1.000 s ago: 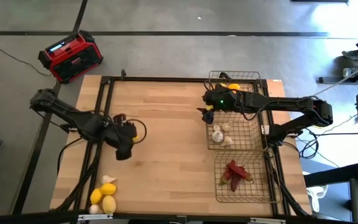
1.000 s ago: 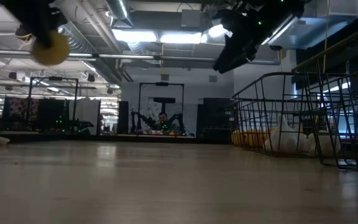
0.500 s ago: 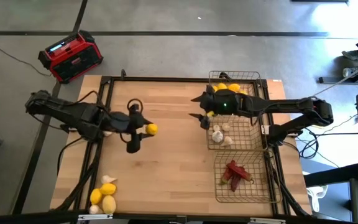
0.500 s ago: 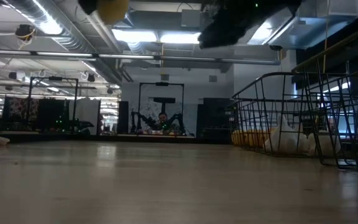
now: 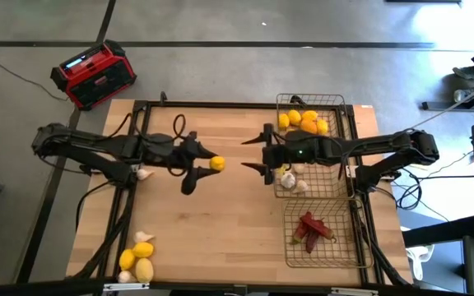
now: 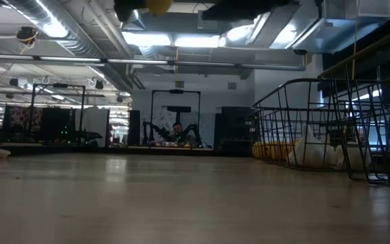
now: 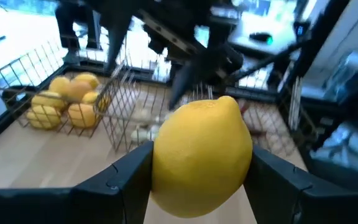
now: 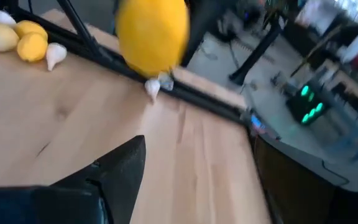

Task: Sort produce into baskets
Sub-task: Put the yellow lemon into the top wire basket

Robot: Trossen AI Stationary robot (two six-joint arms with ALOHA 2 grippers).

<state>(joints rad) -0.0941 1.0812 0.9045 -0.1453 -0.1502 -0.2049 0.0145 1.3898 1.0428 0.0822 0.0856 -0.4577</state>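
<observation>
Looking down from above, we saw the left end effector (image 5: pixel 206 164) held over the middle of the wooden tabletop (image 5: pixel 220 214), its two dark fingers clamped on a yellow lemon (image 5: pixel 217 164). In the left wrist view that lemon (image 7: pixel 202 154) sat squarely between the fingers (image 7: pixel 114 180). Facing it from just beyond the lemon was the right end effector (image 5: pixel 257 154), with its fingers spread apart and nothing between them.

Directly behind the right end effector stood three wire baskets in a row along the tabletop's edge. The far basket (image 5: pixel 336 100) held several lemons and orange fruit (image 5: pixel 303 122). The middle basket (image 5: pixel 333 185), closest to the right end effector, held white garlic bulbs (image 5: pixel 290 177). The near basket (image 5: pixel 344 255) held dark red chili peppers (image 5: pixel 311 229).

Well away from the left end effector, at the near corner of the tabletop, lay a small cluster of lemons and garlic (image 5: pixel 137 258). One more garlic bulb (image 5: pixel 144 173) lay beside the left arm. A red-and-black radio (image 5: pixel 93 75) sat on the floor beyond the tabletop.
</observation>
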